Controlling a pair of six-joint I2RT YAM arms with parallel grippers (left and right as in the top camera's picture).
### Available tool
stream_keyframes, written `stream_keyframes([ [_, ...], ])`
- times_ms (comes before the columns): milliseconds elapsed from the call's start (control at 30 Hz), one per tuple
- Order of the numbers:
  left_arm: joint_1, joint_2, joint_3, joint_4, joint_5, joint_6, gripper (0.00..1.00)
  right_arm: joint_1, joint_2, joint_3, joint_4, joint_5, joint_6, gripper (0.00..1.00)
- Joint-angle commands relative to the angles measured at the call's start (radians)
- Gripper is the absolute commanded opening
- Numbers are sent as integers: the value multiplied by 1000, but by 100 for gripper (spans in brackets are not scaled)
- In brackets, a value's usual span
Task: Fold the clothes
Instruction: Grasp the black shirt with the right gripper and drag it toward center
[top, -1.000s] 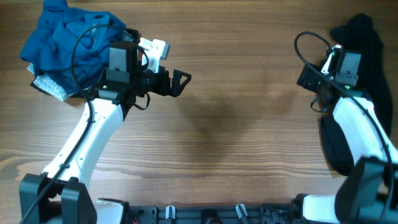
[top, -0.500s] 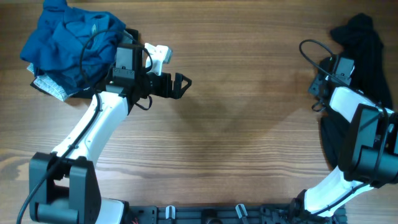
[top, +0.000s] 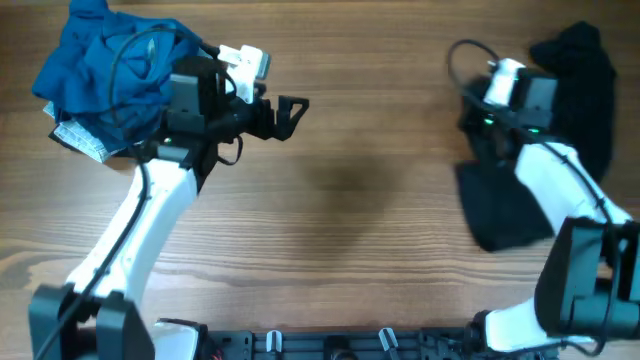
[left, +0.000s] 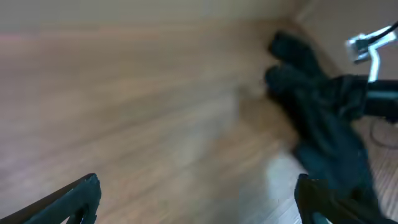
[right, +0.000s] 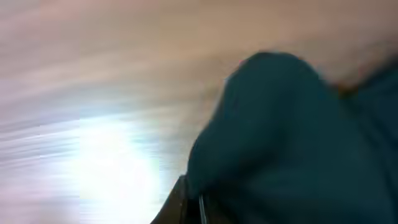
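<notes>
Black shirt (top: 505, 212) blurred overhead and elsewhere (wrists).

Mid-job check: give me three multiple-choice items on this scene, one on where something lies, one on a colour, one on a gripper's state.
1. In the overhead view, the blue pile lies:
A) top left
B) centre
C) bottom right

2. The right-side garment is:
A) red
B) black
C) white

3. The left gripper is:
A) shut on blue cloth
B) shut on a black sleeve
C) open and empty

Answers:
1 A, the pile fills the upper left corner.
2 B, its fabric is plainly black.
3 C, its fingers stand apart with nothing between them.
</notes>
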Motion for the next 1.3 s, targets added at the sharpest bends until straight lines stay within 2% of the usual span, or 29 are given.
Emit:
stream_keyframes([
  [0, 33, -53, 18, -2, 7, -13, 100, 155, -31, 41, 71, -73, 85, 4],
  [200, 66, -53, 18, -68, 7, -13, 98, 352, -22, 41, 340, 42, 273, 4],
  [367, 61, -52, 18, -87, 8, -13, 96, 403, -19, 46, 580, 72, 296, 4],
  [400, 60, -52, 18, -92, 8, -13, 96, 404, -19, 53, 605, 72, 296, 17],
  [433, 57, -52, 18, -95, 8, -13, 96, 404, -19, 62, 614, 72, 293, 65],
  [467, 52, -52, 18, -101, 8, -13, 96, 404, -20, 84, 601, 72, 273, 99],
  [567, 37, -52, 18, -119, 8, -13, 96, 385, -34, 169, 433, 68, 249, 100],
  [667, 6, -48, 18, -172, 7, 2, 96, 355, -97, 215, 241, 70, 147, 100],
  [700, -12, -42, 17, -202, -2, 3, 96, 334, -145, 216, 129, 70, 113, 100],
  [767, -50, -25, 16, -267, -19, 50, 95, 303, -212, 216, -51, 68, 98, 100],
  [833, -90, 0, 13, -321, -31, 94, 93, 284, -246, 216, -161, 68, 98, 100],
  [967, -156, 74, 8, -399, -181, 100, 92, 251, -258, 210, -412, 69, 105, 100],
  [1100, -179, 179, 8, -391, -196, 108, 92, 250, -257, 157, -530, 70, 105, 99],
  [1267, -179, 264, 8, -351, -203, 107, 90, 250, -219, 52, -499, 114, 140, 97],
])
